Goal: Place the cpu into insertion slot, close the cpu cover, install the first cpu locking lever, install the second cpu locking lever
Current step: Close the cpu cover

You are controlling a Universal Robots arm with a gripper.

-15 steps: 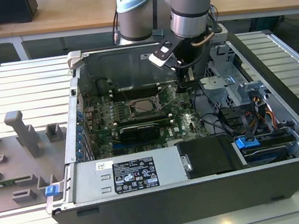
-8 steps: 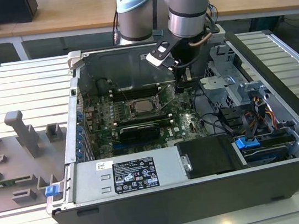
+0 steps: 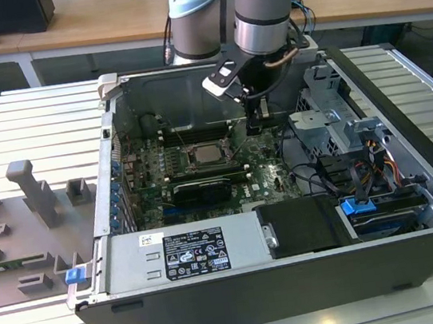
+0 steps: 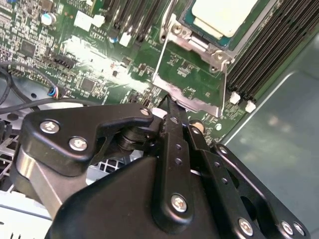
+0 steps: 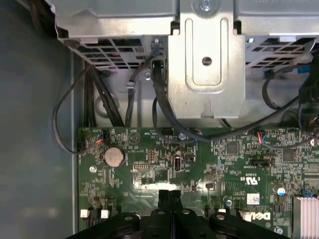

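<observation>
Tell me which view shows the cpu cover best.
Second wrist view: the cpu cover is close, swung open beside the cpu, gripper at its free edge. Exterior view: tiny beside the insertion slot. First wrist view faces the drive cage.

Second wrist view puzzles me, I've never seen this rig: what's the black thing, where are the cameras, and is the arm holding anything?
The exterior view looks from outside at an open computer case on a table, with the robot arm reaching in. Both wrist views ride on the arm and look past its black gripper at the green motherboard. The pale cpu already sits in the insertion slot. The silvery cpu cover looks swung open beside it; the shut gripper is at the cover's free edge, holding nothing that I can see.
</observation>
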